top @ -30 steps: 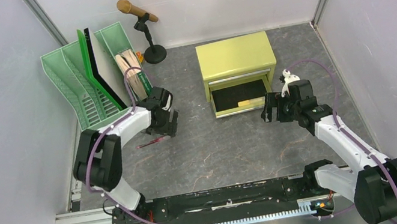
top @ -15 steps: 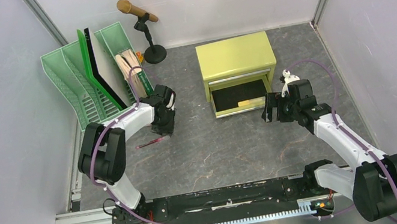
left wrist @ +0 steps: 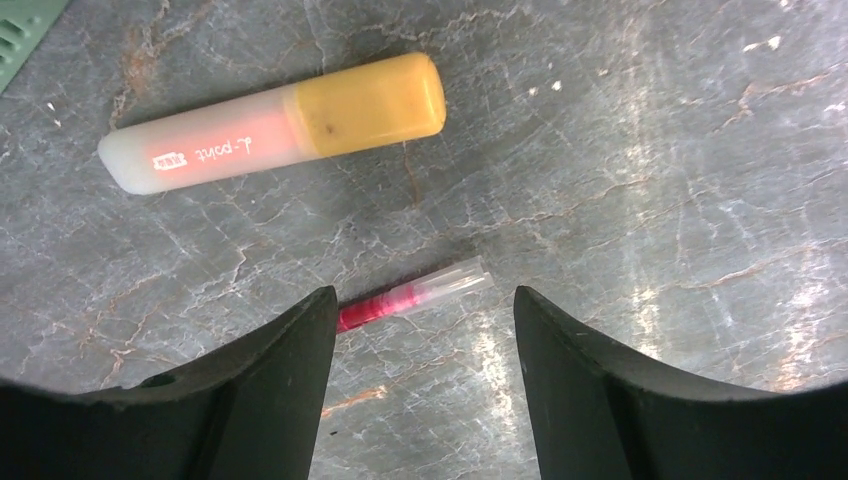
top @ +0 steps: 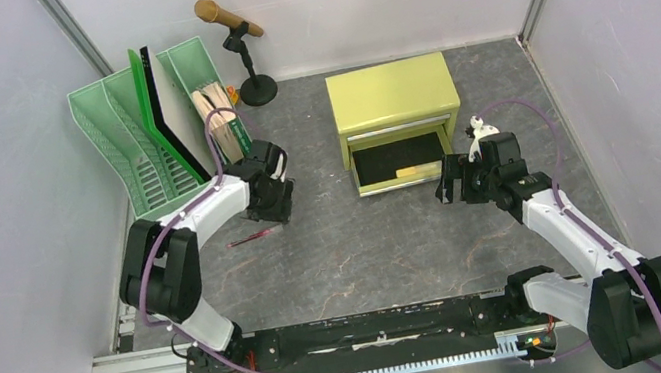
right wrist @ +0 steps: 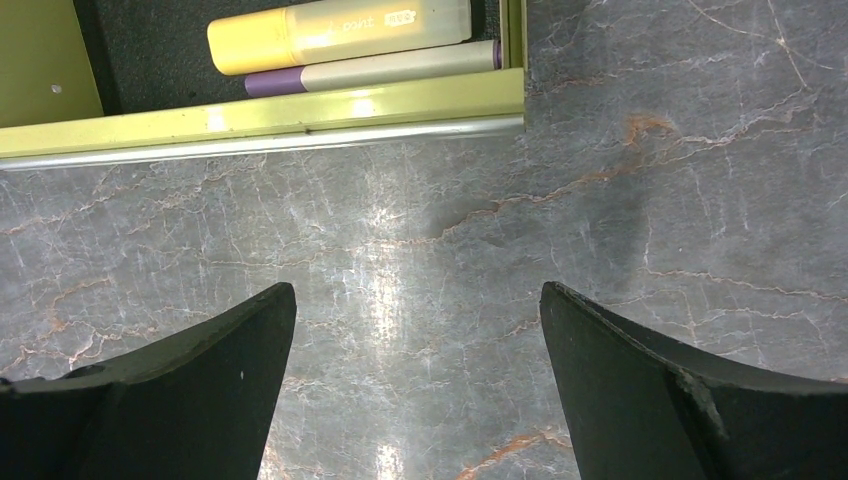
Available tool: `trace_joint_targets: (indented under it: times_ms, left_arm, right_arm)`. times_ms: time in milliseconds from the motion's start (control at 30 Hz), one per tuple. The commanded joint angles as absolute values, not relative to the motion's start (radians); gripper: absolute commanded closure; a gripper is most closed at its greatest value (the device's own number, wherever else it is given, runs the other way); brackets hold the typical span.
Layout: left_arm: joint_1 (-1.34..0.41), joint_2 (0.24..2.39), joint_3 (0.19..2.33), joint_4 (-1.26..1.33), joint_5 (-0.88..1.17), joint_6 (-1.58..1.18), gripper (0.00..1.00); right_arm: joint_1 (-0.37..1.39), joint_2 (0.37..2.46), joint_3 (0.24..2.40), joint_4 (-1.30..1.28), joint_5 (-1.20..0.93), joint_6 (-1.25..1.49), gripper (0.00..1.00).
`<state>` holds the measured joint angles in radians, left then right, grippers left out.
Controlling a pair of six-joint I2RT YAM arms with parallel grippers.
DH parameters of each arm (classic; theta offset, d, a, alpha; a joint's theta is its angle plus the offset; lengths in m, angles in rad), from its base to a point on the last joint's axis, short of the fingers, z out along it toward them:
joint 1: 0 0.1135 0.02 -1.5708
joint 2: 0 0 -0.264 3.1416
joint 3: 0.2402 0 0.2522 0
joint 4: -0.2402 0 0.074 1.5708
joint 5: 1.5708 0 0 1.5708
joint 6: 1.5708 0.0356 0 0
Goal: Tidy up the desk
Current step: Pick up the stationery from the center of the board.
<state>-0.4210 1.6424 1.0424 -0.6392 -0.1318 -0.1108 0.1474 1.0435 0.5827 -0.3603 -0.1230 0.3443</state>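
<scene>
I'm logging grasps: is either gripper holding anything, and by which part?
Nothing is held. The left gripper is open above a red pen lying on the desk; the right gripper is open over the desk.

The orange-capped highlighter (left wrist: 272, 122) lying on the desk (left wrist: 650, 150) is showing "d-point" upside down along its pale barrel, beside a small red logo too small to read. The yellow highlighter (right wrist: 340, 32) in the drawer (right wrist: 260, 115) is showing "point".

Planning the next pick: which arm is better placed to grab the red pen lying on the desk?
Left. The left gripper is open directly above the red pen, its clear end between the fingers. The right gripper hovers open by the drawer, across the desk.
</scene>
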Motion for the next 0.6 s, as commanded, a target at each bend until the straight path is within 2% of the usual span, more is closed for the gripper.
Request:
trace_joint_targets:
  times_ms: [0,333,500,567]
  left_arm:
    - [-0.417,1.649,1.049,-0.699,-0.164,-0.041,0.30]
    - [-0.408,1.761,1.072,-0.718,-0.137,-0.025,0.37]
    - [-0.409,1.805,1.081,-0.722,-0.080,-0.019,0.59]
    - [-0.410,1.792,1.087,-0.722,-0.050,-0.023,0.62]
  right_arm:
    - [0.141,1.033,0.596,-0.331,-0.134,0.349,0.02]
    - [0.141,1.028,0.600,-0.341,-0.145,0.347,0.02]
    - [0.141,1.021,0.598,-0.345,-0.146,0.347,0.02]
    - [0.140,1.015,0.598,-0.346,-0.150,0.343,0.02]
